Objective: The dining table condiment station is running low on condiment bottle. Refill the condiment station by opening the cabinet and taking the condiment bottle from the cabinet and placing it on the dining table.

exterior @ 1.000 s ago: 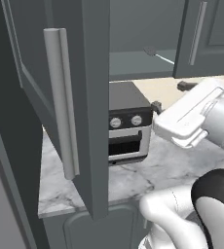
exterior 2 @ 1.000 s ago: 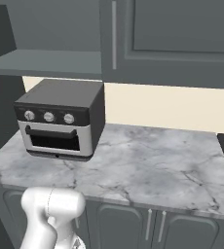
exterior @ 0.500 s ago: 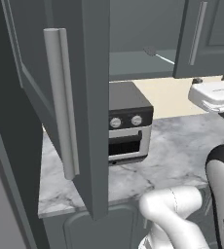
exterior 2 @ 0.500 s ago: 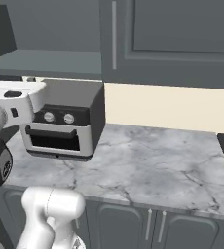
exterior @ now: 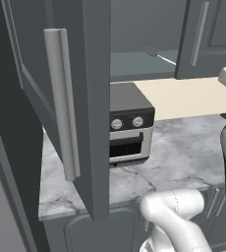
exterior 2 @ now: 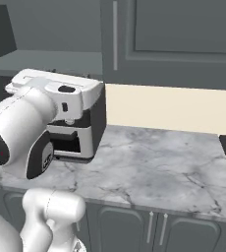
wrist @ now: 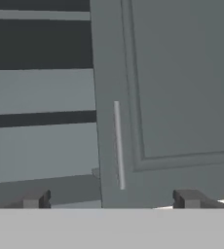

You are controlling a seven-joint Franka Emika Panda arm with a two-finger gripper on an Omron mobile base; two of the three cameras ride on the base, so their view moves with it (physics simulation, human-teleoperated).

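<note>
From the hand view, end effector (wrist: 112, 198) gapes toward cabinet (wrist: 182, 82); toaster oven (exterior: 129, 129) elsewhere.

Dark grey cabinet (exterior: 93, 98), door open

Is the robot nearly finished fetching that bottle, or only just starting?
Early on. One cabinet door already stands swung open, its handle toward us, with bare shelves showing inside in the hand view. The end effector is open and empty, facing a closed door beside the shelves. No bottle shows yet, so finding it, lifting it out and carrying it to the dining table all remain.
</note>
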